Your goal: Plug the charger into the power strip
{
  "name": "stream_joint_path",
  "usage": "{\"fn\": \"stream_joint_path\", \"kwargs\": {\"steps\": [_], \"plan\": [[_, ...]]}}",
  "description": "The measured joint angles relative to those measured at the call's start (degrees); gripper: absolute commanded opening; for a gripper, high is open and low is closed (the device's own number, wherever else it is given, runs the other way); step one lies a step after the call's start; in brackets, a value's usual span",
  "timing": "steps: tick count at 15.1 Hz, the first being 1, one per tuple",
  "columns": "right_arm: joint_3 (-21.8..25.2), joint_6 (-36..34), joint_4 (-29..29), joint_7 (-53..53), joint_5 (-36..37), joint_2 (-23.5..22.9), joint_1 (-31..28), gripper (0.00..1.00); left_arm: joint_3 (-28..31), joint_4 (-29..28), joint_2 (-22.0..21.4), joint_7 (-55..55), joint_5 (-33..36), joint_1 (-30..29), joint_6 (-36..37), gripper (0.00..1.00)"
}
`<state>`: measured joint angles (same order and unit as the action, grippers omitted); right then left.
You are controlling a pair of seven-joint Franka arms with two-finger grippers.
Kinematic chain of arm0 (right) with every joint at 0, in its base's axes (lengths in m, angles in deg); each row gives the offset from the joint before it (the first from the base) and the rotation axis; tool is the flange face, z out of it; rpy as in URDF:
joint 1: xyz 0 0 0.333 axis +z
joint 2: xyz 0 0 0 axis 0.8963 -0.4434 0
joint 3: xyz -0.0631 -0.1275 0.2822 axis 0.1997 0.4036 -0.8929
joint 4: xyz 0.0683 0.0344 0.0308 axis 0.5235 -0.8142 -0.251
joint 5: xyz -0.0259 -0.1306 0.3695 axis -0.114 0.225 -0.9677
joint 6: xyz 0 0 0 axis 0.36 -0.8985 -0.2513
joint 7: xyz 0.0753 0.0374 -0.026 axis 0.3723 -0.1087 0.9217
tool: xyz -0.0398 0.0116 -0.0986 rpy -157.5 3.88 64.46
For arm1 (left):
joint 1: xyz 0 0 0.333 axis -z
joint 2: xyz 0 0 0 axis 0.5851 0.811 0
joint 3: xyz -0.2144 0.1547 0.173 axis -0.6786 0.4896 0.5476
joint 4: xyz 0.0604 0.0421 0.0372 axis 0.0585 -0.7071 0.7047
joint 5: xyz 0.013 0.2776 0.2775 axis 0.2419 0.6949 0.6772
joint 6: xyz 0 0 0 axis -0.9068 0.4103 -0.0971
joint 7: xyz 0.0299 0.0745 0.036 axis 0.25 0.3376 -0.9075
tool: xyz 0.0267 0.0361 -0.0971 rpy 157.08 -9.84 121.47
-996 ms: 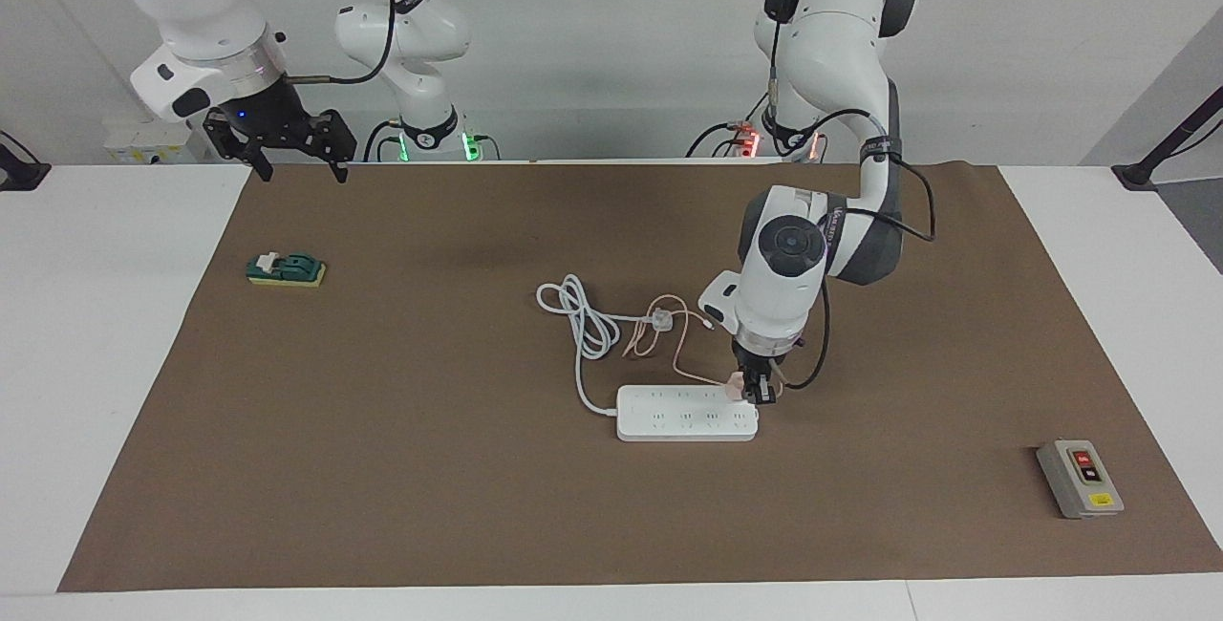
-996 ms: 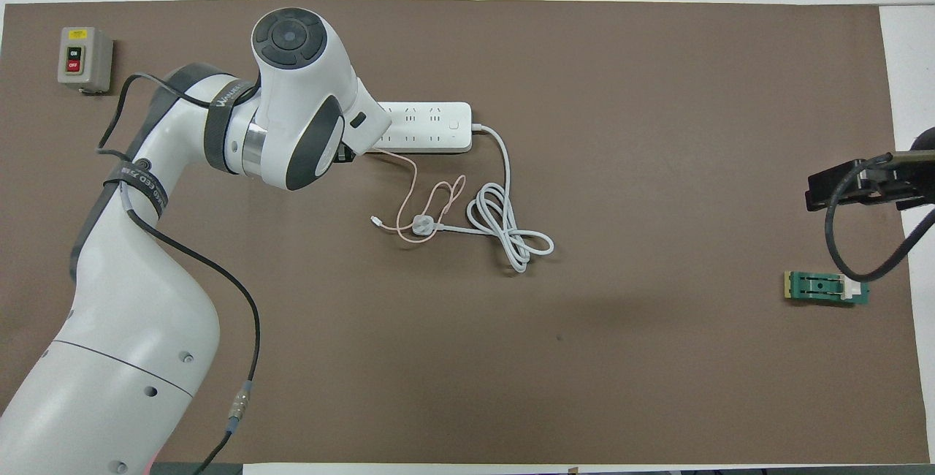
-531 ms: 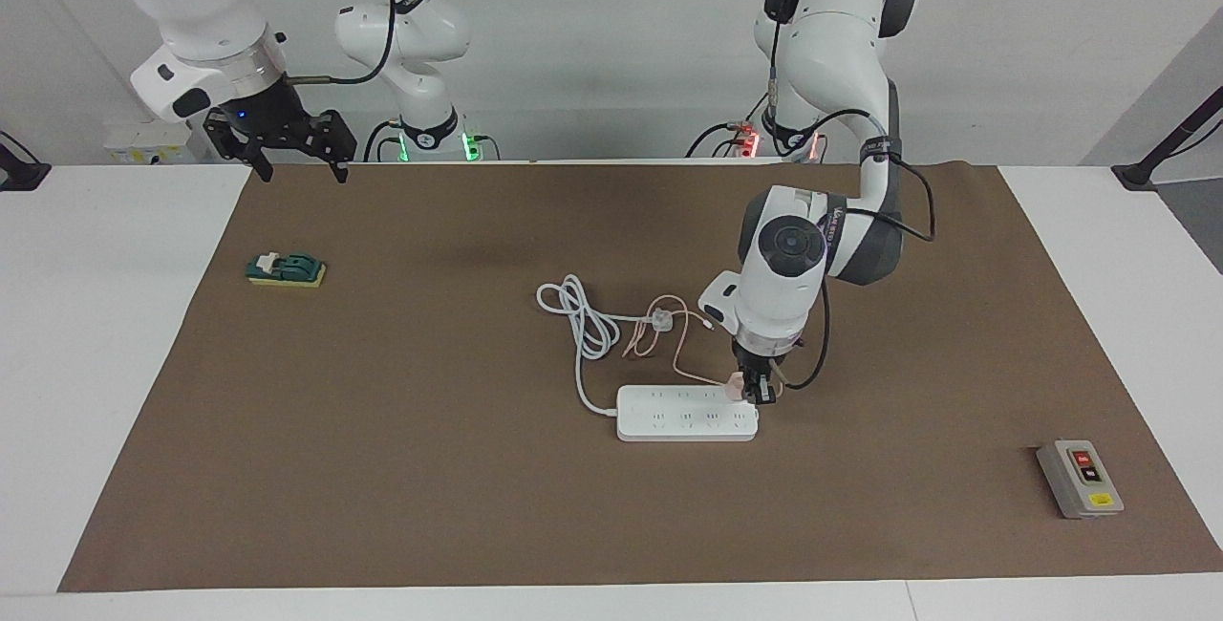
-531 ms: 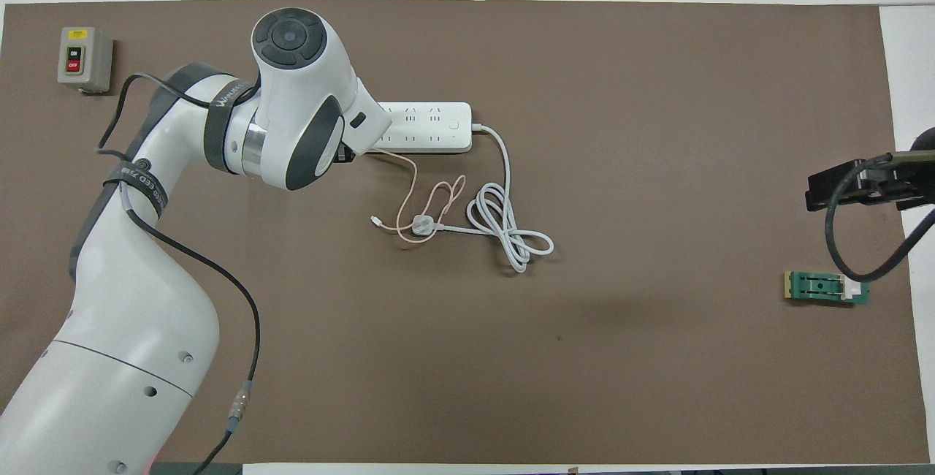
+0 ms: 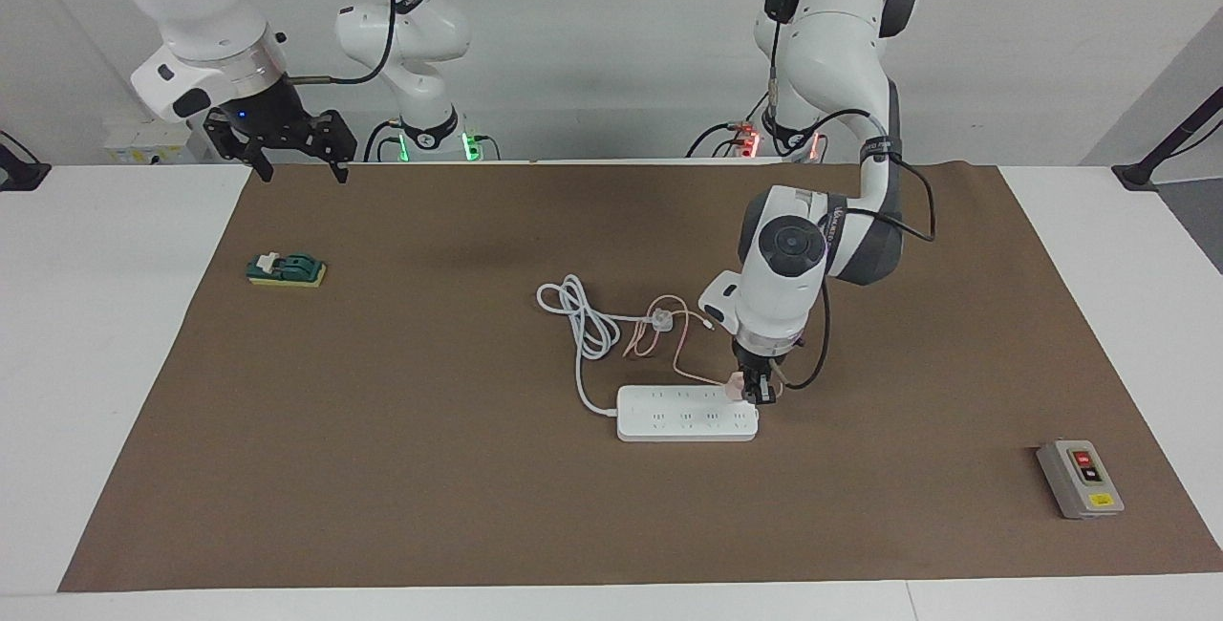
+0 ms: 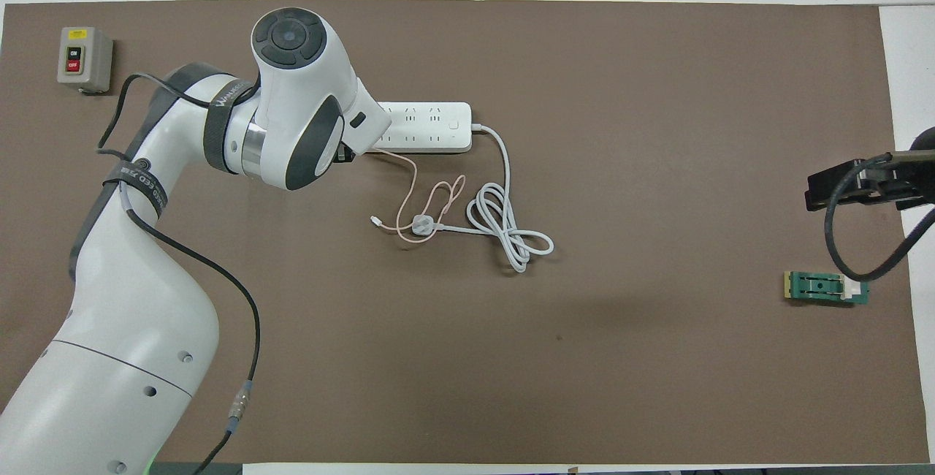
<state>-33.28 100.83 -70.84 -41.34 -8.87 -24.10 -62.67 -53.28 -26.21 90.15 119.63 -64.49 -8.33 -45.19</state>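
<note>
We see the left gripper (image 5: 758, 392) pointing straight down at the end of the power strip (image 5: 686, 414) that lies toward the left arm's end of the table. Its fingers are squeezed tight on the charger (image 5: 734, 385), a little pink cube. The charger sits on top of the power strip, on the row of holes nearer to the robots. We cannot tell if its prongs are all the way in.

A thin pink cable (image 5: 680, 346) runs from the charger toward the robots and loops beside a white plug (image 5: 662, 321). The strip's thick white cord (image 5: 585, 325) curls up near it.

The right gripper (image 5: 295, 155) waits up in the air over the right side of the brown mat (image 5: 430, 468), with its fingers wide apart and nothing in them. A green block (image 5: 286, 268) and a grey box (image 5: 1080, 479) lie well apart.
</note>
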Motion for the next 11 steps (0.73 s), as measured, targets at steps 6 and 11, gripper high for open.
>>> {"fn": "stream_joint_path", "kwargs": {"steps": [6, 11], "plan": [[0.0, 0.0, 0.0, 0.0, 0.0, 0.0, 0.0, 1.0, 0.5, 8.9, 5.0, 1.1, -0.2, 0.1, 8.3, 0.0], [0.0, 0.0, 0.0, 0.0, 0.0, 0.0, 0.0, 1.0, 0.5, 9.6, 5.4, 1.1, -0.2, 0.1, 8.9, 0.0]]}}
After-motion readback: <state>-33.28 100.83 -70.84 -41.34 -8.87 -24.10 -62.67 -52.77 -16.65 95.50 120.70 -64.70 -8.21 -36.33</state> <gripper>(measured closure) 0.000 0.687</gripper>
